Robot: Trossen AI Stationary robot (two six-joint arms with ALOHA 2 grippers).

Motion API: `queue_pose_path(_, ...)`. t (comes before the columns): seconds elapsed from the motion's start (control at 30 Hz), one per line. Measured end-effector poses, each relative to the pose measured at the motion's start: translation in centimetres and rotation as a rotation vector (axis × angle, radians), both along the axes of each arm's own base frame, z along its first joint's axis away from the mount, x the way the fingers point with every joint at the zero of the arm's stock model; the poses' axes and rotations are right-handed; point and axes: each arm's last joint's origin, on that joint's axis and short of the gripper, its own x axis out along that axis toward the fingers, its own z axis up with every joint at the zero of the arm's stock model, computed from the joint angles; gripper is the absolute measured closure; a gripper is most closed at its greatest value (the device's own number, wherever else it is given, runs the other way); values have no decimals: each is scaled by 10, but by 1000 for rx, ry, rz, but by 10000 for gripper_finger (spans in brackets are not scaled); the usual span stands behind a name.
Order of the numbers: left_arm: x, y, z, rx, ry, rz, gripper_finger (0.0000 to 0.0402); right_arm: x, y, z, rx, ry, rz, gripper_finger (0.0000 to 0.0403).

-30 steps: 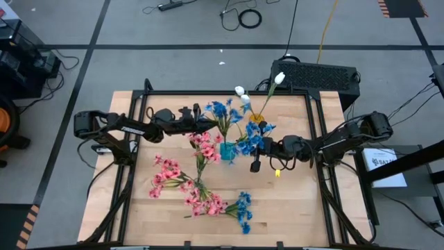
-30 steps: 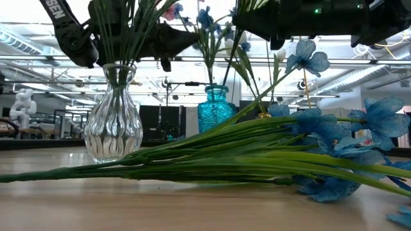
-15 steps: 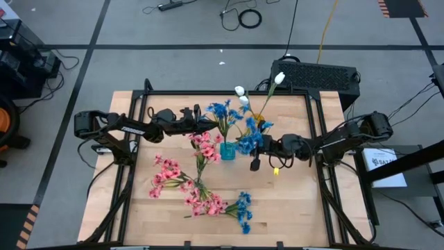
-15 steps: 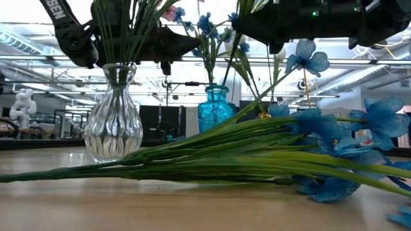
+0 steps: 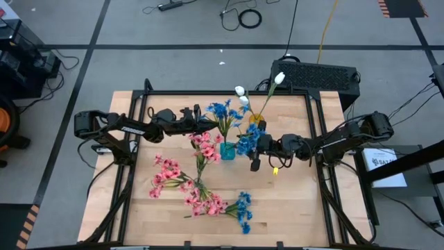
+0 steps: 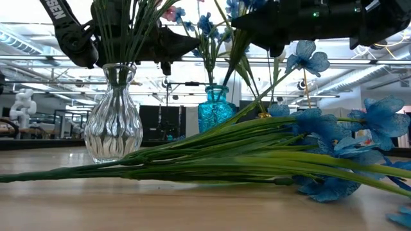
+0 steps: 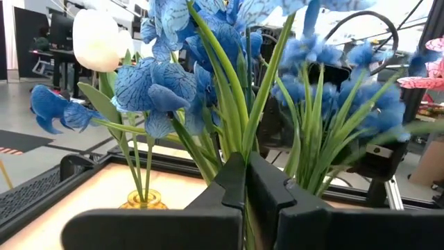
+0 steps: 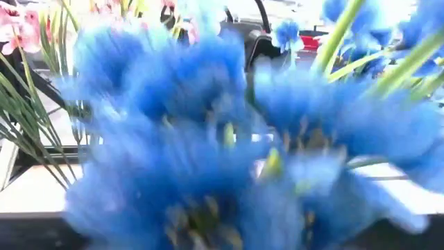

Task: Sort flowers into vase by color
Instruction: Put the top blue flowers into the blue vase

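The right gripper [image 5: 258,147] holds a blue spray [image 5: 248,142] over the teal vase [image 5: 227,151]; jaws opening. The left gripper [image 5: 208,125] waits near the middle, jaws together, empty.

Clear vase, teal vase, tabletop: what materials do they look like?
Clear vase: looks like glass, glossy and ribbed; the room shows through it with bright highlights. Teal vase: translucent tinted glass or plastic, textured surface; cannot tell which. Tabletop: light wood, matte, with plank seams showing.
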Motion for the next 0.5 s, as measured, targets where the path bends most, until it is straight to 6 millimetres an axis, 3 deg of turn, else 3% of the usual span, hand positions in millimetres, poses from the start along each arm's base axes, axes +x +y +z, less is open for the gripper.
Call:
queue_pose_path(0.3,0,0,0,-3,-3,-4,395,-8,-2,9,48,10,-25,144)
queue_pose_path(0.5,0,0,0,-2,-3,-7,395,-25,-3,26,86,-1,-20,122)
